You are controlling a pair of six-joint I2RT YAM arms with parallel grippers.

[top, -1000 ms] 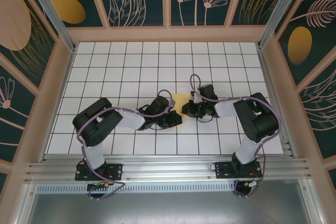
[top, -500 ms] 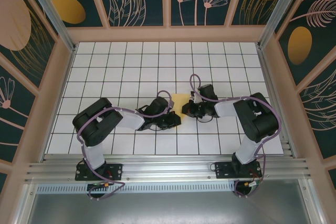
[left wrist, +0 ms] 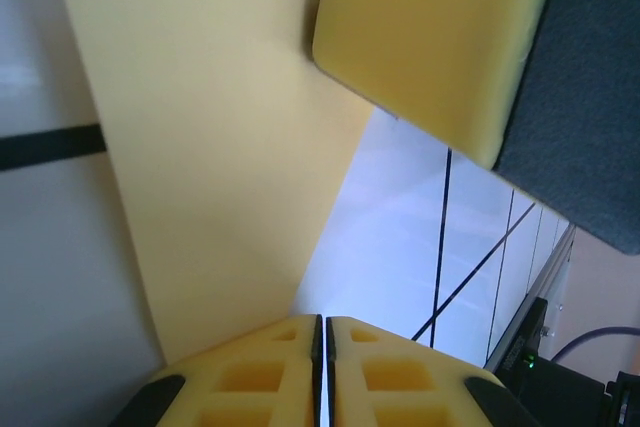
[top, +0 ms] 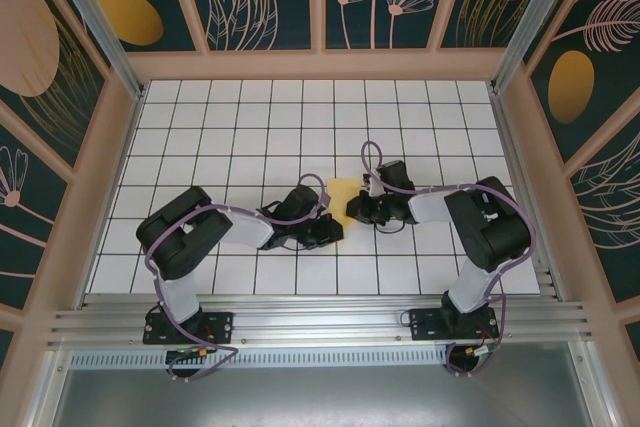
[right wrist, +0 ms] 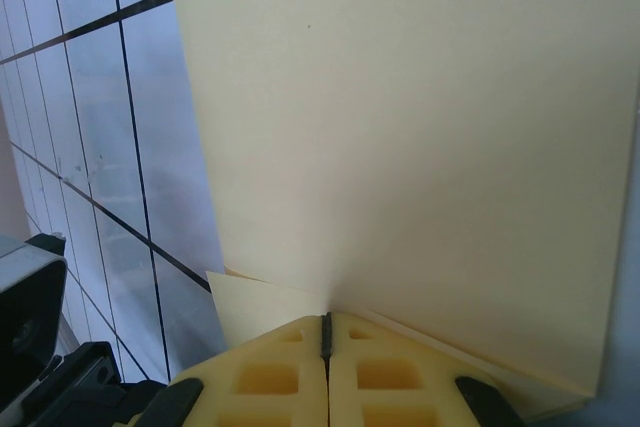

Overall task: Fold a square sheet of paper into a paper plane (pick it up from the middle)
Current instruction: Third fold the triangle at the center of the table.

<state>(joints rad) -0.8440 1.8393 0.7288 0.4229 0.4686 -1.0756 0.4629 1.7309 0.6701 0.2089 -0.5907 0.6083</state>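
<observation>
The square sheet of paper (top: 342,193) is yellow, partly folded, and lies mid-table between the two grippers. My right gripper (top: 351,211) is low at the sheet's right edge. In the right wrist view its jaws (right wrist: 325,319) are shut where the paper's (right wrist: 420,127) layers meet. My left gripper (top: 336,233) is at the sheet's near-left corner. In the left wrist view it is slightly open, and the paper (left wrist: 220,147) slips under its left finger, not between the jaws. A right finger (left wrist: 430,37) rests on the paper's right edge.
The white gridded table (top: 250,117) is walled by wooden panels on three sides. An aluminium rail (top: 320,322) with both arm bases runs along the near edge. Both arms are stretched low over the table toward the middle.
The left gripper has crept slightly toward the near edge. The paper and the right gripper stay as they were.
</observation>
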